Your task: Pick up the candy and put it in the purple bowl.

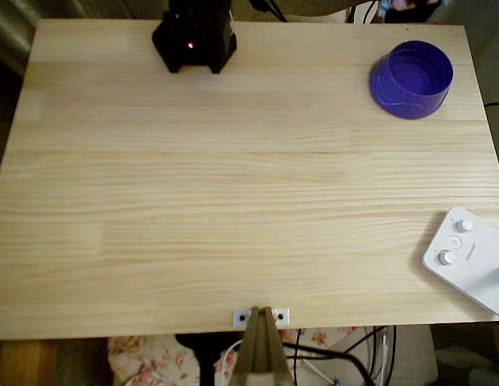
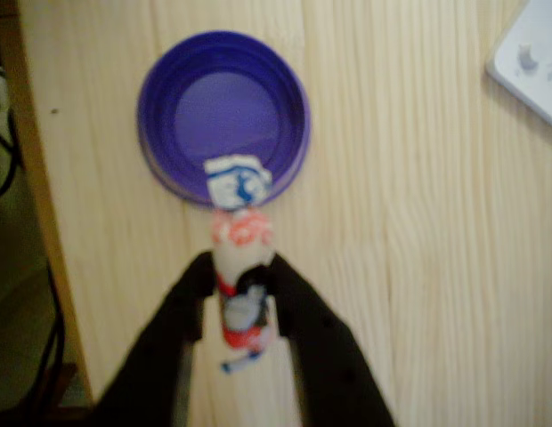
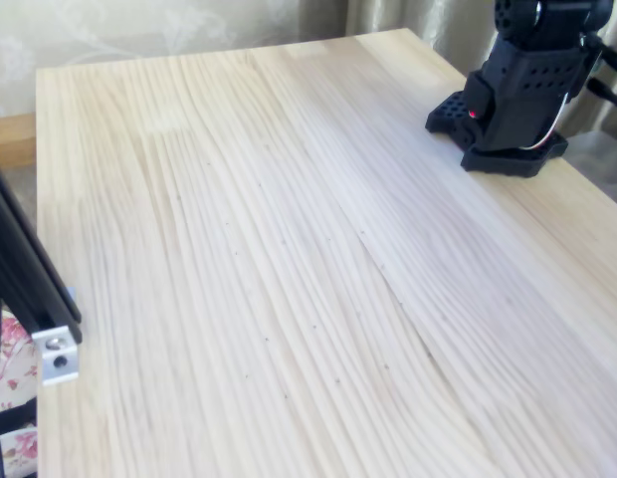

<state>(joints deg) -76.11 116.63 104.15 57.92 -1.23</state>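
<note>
Gripping the candy [image 2: 240,267] between its two black fingers, the gripper [image 2: 243,307] hangs above the wooden table [image 2: 418,267]; the candy's front end overlaps the near rim of the purple bowl [image 2: 224,116] in the wrist view.

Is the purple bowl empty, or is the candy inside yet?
Empty. The purple bowl shows a bare inside; the candy is between the gripper fingers, not yet in it.
</note>
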